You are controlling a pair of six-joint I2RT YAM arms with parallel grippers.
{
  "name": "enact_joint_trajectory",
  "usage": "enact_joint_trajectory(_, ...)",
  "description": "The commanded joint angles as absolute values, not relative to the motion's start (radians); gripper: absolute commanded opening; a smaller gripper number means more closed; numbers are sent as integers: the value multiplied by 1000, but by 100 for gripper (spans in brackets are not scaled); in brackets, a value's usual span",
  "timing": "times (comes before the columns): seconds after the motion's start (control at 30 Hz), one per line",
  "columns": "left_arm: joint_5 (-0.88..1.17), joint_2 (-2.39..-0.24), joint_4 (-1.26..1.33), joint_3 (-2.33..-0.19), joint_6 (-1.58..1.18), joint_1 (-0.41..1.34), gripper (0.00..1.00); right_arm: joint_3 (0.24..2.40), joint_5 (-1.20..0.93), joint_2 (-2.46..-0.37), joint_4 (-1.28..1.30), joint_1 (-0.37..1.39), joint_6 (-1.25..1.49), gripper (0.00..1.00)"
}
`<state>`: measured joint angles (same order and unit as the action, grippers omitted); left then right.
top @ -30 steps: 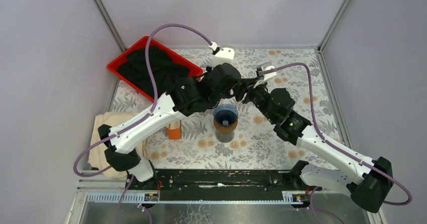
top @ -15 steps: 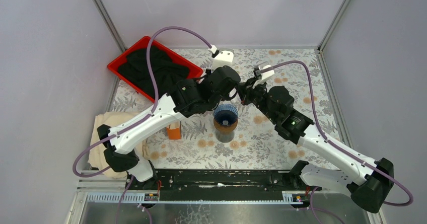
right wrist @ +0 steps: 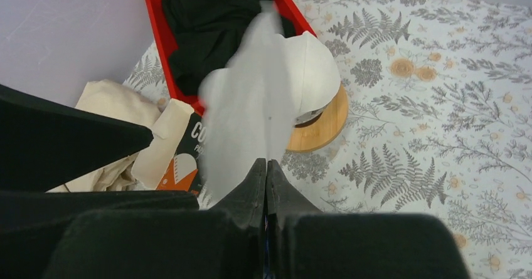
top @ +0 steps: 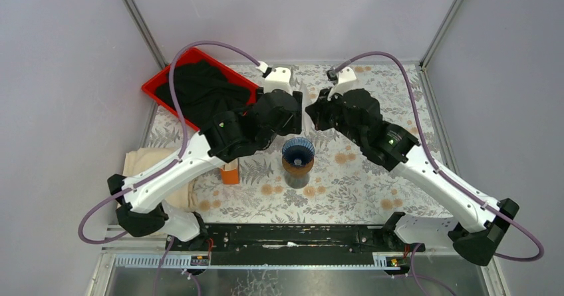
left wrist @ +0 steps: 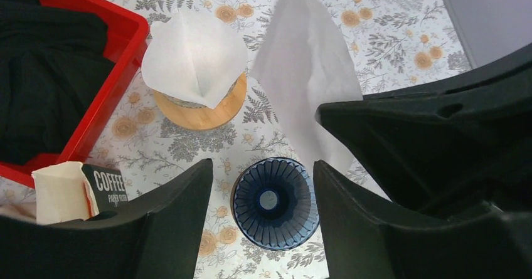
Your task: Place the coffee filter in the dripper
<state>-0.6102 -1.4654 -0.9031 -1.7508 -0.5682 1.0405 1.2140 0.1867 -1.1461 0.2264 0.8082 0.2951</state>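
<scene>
Coffee filter (right wrist: 251,116) is pinched at its lower edge by your right tool (right wrist: 266,163), whose two fingers are pressed together on the paper. The sheet stands up from the fingertips as a pale, blurred fan. It is held clear of the counter (top: 362,196), not in the dripper.

From your left wrist camera the same filter (left wrist: 305,72) shows as a tall white wedge, narrow end away from you. Its wide end is only partly hidden behind the right arm's black body. The dripper (left wrist: 271,202) is a dark blue ribbed cone with a small hole at its centre. In that view it sits just below the filter's lower edge and between the fingers of your left tool (left wrist: 262,166). That tool is spread wide and grips nothing.

From above, the dripper (top: 298,151) rests on a brown vessel (top: 296,174) near the middle of the counter. Both wrists meet just beyond it.

Behind the dripper, a stack of filters (left wrist: 194,63) sits on a round wooden stand (left wrist: 202,111). Left of that is a red tray (left wrist: 122,72) holding a black cloth (left wrist: 47,72). A box (left wrist: 108,184) printed "COFFEE" stands at the near left, and a beige cloth (top: 143,166) lies at the counter's left edge.
</scene>
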Motion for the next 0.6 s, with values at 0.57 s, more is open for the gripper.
enact_joint_trajectory(0.57, -470, -1439, -702, -1642, -621, 959, 76, 1507, 328, -1317, 620, 915, 397, 0)
